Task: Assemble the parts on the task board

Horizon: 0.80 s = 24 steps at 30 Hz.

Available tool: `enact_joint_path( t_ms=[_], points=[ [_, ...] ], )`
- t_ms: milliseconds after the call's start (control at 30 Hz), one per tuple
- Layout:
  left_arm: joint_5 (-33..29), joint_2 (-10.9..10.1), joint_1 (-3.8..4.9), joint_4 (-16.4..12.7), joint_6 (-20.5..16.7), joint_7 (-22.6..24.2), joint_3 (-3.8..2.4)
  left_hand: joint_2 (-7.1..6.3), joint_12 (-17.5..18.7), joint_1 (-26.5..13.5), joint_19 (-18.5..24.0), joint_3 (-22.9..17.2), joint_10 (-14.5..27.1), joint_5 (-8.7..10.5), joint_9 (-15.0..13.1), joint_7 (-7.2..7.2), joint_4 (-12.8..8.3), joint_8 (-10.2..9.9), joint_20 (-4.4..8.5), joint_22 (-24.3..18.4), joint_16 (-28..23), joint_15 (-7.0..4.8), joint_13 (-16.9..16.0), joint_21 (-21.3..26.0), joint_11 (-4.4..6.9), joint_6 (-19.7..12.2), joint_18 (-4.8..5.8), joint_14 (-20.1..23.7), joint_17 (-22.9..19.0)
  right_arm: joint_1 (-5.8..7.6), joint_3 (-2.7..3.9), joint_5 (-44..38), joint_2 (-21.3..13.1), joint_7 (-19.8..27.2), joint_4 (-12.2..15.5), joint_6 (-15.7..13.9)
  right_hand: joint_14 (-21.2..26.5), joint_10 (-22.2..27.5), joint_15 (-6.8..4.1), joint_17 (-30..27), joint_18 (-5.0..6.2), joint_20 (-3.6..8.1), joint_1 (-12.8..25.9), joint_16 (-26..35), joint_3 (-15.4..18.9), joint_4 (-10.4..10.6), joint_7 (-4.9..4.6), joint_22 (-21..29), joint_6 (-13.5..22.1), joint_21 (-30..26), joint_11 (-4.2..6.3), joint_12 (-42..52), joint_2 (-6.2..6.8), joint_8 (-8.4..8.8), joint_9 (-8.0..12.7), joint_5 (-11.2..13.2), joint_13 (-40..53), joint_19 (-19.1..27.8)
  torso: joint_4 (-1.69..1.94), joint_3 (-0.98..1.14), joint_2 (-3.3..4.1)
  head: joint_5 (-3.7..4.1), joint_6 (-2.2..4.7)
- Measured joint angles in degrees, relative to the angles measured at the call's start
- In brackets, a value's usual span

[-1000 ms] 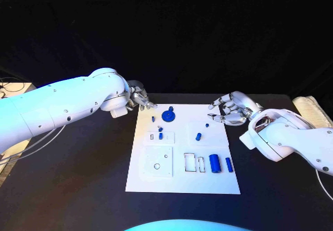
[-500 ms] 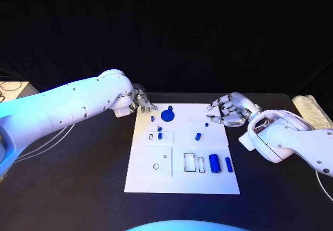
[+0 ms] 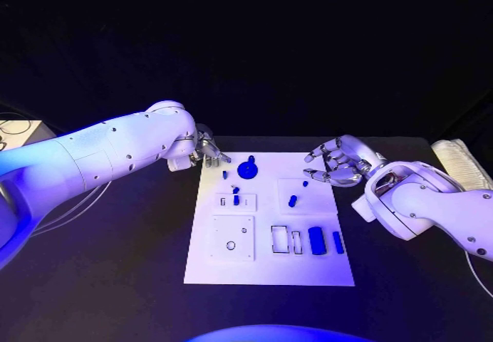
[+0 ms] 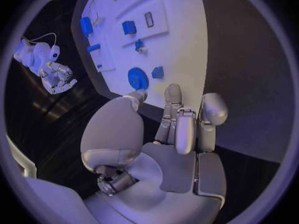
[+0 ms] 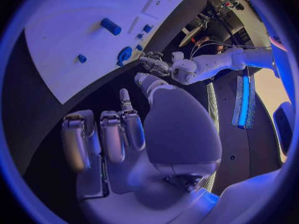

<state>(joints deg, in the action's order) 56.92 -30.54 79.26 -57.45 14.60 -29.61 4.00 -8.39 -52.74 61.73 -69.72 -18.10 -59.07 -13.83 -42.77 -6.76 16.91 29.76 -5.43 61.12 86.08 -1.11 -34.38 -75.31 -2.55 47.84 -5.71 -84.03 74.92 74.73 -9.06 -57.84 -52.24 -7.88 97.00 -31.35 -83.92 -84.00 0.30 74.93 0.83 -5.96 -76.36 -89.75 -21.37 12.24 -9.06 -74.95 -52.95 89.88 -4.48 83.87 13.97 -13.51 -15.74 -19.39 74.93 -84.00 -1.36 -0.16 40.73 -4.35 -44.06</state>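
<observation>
From the head view, the task board (image 3: pixel 269 246) lies mid-table; our left hand (image 3: pixel 209 151) hovers at its 11 o'clock corner, our right hand (image 3: pixel 335 165) at 2 o'clock.

From the left wrist view, its fingers (image 4: pixel 177 122) stay loosely curled and empty beside the round blue part (image 4: pixel 137 78).

From the right wrist view, fingers (image 5: pixel 112 134) are apart, holding nothing.

We judge this part light, stiff and a little slippery; take it by the rim.

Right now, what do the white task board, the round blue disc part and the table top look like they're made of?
Task board: looks like rigid white plastic or painted sheet, matte, with clean-cut rectangular recesses. Round blue disc part: probably moulded or printed plastic, uniform saturated blue with no metallic glint. Table top: black and dull, reflecting almost nothing; whether it is cloth, laminate or a mat cannot be told.
</observation>
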Motion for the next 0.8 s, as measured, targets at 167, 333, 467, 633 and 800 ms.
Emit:
enact_joint_path(
  t_ms=[167,333,467,633,800],
  points=[
    [-0.53,0.48,-0.01,0.75,1.06,-0.06,0.01,0.00,0.00,0.00,0.00,0.00,0.00,0.00,0.00,0.00,0.00,0.00,0.00,0.00,0.00,0.00,0.00,0.00,0.00,0.00,0.00,0.00,0.00,0.00,0.00,-0.01,0.05,0.22,0.10,-0.31,0.00,0.00,0.00,0.00,0.00,0.00,0.05,0.00,0.00,0.00,0.01,0.00,0.01,0.00,0.00,0.00,0.05,-0.22,0.00,1.30,0.00,0.00,0.00,0.05,-0.04,-0.05,-0.01],
    [-1.00,0.88,-0.16,1.38,1.73,-0.12,0.07,0.00,0.00,0.00,0.00,0.00,0.20,0.00,0.00,0.00,0.00,0.00,0.00,0.00,0.00,0.00,0.00,0.00,-0.21,0.00,0.00,0.00,0.00,0.00,0.00,-0.01,0.07,0.39,0.22,-0.52,0.00,0.00,0.00,-0.01,0.00,0.00,0.05,0.00,0.00,0.00,0.01,0.01,0.01,0.00,0.00,0.00,0.05,-0.22,0.00,1.30,-0.01,0.00,0.01,0.05,-0.04,-0.08,-0.01],
    [-1.43,1.15,-0.36,1.56,2.03,-0.16,0.11,0.00,0.00,0.00,0.00,-0.01,0.20,0.00,0.00,0.00,0.00,0.00,0.00,0.06,0.00,0.00,0.05,0.00,-0.21,0.00,0.00,0.00,0.00,0.00,0.00,-0.01,0.10,0.46,0.25,-0.60,0.00,0.00,0.00,-0.01,0.00,0.00,0.05,0.00,0.00,0.00,0.01,0.01,0.01,0.00,0.00,0.00,0.05,-0.21,0.00,1.30,-0.01,0.00,-0.02,0.04,0.00,-0.08,-0.03],
    [-1.78,1.53,-0.60,1.57,2.32,-0.18,0.18,0.00,0.00,0.00,0.00,-0.01,0.20,0.00,0.05,0.00,0.00,0.20,0.00,0.15,0.00,0.00,0.05,0.00,-0.21,0.00,0.00,0.00,0.00,0.00,0.00,-0.01,0.12,0.48,0.24,-0.64,0.00,0.00,0.00,-0.01,0.00,0.00,0.05,0.00,0.00,0.00,0.01,0.01,0.00,0.00,0.00,0.00,0.05,-0.21,0.00,1.53,-0.01,0.00,-0.02,-0.02,0.03,-0.08,-0.19],
    [-2.02,1.67,-0.80,1.57,2.72,-0.20,0.29,0.18,0.00,0.18,0.00,-0.01,0.20,0.00,0.05,0.00,0.00,0.20,0.00,0.36,0.00,0.00,0.05,0.00,-0.21,0.00,0.00,0.00,0.00,0.00,0.00,-0.01,0.16,0.48,0.22,-0.64,0.00,0.00,0.00,-0.01,0.00,0.00,0.05,0.00,-0.15,0.16,0.01,0.02,0.00,0.00,0.00,0.00,0.05,-0.21,-0.05,1.53,-0.01,0.00,0.01,-0.02,0.03,0.04,-0.29]
  ],
)
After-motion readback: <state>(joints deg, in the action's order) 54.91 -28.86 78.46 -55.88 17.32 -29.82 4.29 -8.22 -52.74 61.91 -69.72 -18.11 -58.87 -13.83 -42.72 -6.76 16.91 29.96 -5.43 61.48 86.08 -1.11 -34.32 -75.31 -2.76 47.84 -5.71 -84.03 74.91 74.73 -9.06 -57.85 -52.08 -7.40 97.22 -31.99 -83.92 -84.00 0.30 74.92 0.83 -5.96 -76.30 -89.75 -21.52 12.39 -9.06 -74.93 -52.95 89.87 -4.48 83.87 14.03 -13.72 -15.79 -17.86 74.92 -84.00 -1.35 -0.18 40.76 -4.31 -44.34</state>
